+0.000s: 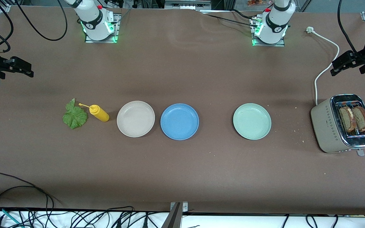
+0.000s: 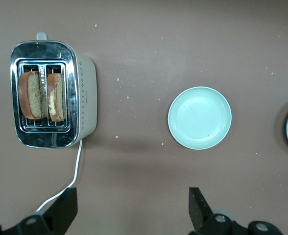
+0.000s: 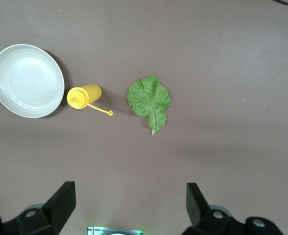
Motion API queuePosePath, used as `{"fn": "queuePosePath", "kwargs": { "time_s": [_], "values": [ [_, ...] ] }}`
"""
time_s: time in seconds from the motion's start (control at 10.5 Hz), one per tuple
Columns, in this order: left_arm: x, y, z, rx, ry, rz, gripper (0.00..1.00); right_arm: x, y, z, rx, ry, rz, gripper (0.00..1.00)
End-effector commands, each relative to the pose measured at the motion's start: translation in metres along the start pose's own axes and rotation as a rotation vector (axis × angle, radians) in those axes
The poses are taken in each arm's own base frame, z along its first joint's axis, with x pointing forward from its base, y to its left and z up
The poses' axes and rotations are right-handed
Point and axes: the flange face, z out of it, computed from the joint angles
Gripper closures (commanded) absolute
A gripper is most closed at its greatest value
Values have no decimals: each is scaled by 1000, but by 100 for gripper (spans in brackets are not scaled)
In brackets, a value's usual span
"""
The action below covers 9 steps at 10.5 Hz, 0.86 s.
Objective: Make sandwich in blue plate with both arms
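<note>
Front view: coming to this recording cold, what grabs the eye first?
A row of three plates crosses mid-table: the beige plate, the blue plate beside it, and the pale green plate toward the left arm's end. At that end stands a toaster with two bread slices in its slots. At the right arm's end lie a lettuce leaf and a yellow squeeze bottle.

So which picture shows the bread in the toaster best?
The left wrist view: it looks straight down on the toaster, so both bread slices show upright in their slots. The front view shows them smaller, at the left arm's end of the table. The right wrist view doesn't show them.
</note>
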Motion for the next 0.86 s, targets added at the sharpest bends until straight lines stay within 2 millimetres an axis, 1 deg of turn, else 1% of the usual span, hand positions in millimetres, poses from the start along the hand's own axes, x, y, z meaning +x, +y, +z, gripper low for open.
{"fn": "queuePosePath", "kwargs": {
  "time_s": [0.0,0.19,0.76],
  "values": [
    [1,-4,-5,1,-5,14,0,0,2,-5,-5,-6,4,0],
    [2,-7,-5,1,-6,8,0,0,2,-6,-5,-5,4,0],
    [2,-8,-5,1,-6,9,0,0,2,-5,-5,-6,3,0]
  ]
}}
